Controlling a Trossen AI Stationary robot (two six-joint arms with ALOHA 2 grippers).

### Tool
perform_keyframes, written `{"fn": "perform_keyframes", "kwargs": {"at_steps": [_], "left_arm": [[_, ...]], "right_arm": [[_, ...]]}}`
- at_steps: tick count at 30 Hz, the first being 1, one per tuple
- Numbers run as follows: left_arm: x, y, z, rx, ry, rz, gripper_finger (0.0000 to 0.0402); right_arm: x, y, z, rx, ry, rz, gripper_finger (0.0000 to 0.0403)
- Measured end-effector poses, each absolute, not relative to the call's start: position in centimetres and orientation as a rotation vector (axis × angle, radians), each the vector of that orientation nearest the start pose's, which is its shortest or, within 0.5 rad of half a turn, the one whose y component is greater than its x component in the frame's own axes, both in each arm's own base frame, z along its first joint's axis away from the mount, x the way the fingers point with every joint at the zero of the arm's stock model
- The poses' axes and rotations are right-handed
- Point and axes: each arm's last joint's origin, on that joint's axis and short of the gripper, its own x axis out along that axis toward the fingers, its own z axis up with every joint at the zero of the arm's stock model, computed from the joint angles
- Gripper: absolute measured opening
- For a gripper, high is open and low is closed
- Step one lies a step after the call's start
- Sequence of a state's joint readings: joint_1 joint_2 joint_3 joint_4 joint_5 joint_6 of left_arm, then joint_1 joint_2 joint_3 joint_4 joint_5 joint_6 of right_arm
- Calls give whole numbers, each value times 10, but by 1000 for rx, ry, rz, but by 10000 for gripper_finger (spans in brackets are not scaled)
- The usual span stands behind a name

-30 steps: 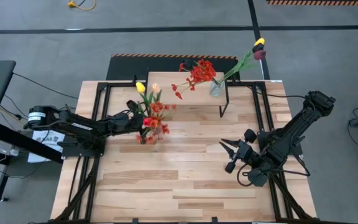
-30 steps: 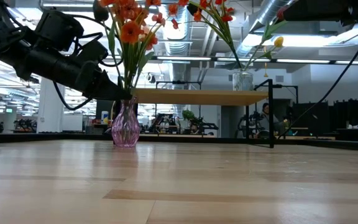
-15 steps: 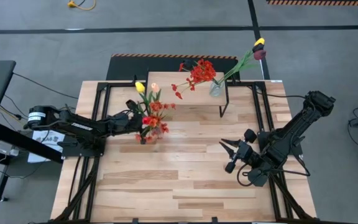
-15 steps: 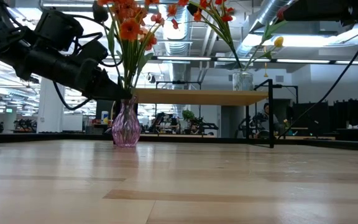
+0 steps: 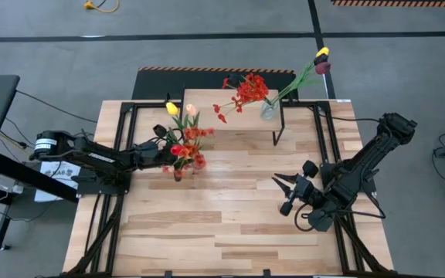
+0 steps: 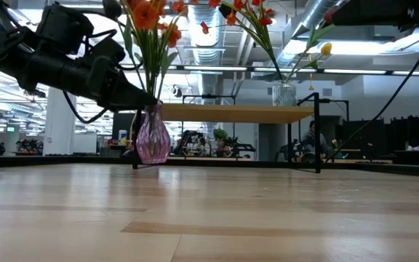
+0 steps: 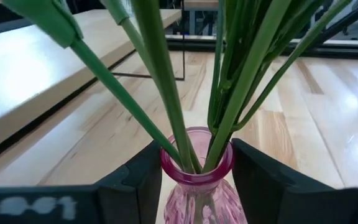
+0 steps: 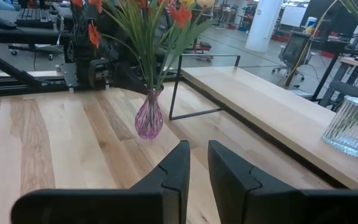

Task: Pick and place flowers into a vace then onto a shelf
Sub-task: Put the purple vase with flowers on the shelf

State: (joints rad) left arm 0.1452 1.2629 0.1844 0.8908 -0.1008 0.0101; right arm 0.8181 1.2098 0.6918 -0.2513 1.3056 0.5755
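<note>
The pink vase [image 6: 152,136] with its flowers [image 5: 182,133] is no longer standing on the tabletop [image 5: 230,224]. In the low view its base now hangs a little above the wood and the body leans slightly, while half a second ago it rested flat. From above, the bouquet has not visibly shifted toward the far edge, where the shelf [image 5: 230,116] stands. The left gripper [image 7: 196,163] is clamped on the neck of the vase, one dark finger on each side of the rim, with the green stems rising between them. So I judge that the lift has just begun and the carry to the shelf comes next.

On the shelf, near its right end, a clear glass vase [image 5: 268,110] already stands with red sprays and several tulips. The free place is on the left part of the top, so the pink vase must go up over the edge and come down there without touching the other bouquet.

The right gripper [image 8: 194,163] waits near the right edge of the tabletop, its fingers nearly together and holding nothing.
</note>
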Motion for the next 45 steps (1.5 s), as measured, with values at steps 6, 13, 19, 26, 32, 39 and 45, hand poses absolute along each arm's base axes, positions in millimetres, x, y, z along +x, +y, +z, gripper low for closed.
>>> {"fn": "perform_keyframes", "kwargs": {"at_steps": [6, 13, 19, 26, 32, 39, 45], "left_arm": [[200, 32, 154, -1, 161, 245, 154], [193, 31, 169, -14, 102, 246, 152], [180, 29, 184, -24, 60, 249, 151], [166, 28, 205, -37, -26, 285, 153], [168, 30, 233, -14, 30, 319, 153], [175, 36, 275, 85, 51, 402, 154], [171, 53, 296, 118, 24, 490, 154]], "right_arm": [[173, 144, 229, -118, 228, -539, 52], [173, 144, 229, -117, 228, -538, 52], [173, 144, 229, -116, 230, -536, 52], [173, 144, 229, -115, 229, -536, 52], [173, 144, 229, -113, 228, -536, 52], [174, 144, 229, -110, 235, -526, 52], [174, 145, 229, -113, 240, -520, 52]]}}
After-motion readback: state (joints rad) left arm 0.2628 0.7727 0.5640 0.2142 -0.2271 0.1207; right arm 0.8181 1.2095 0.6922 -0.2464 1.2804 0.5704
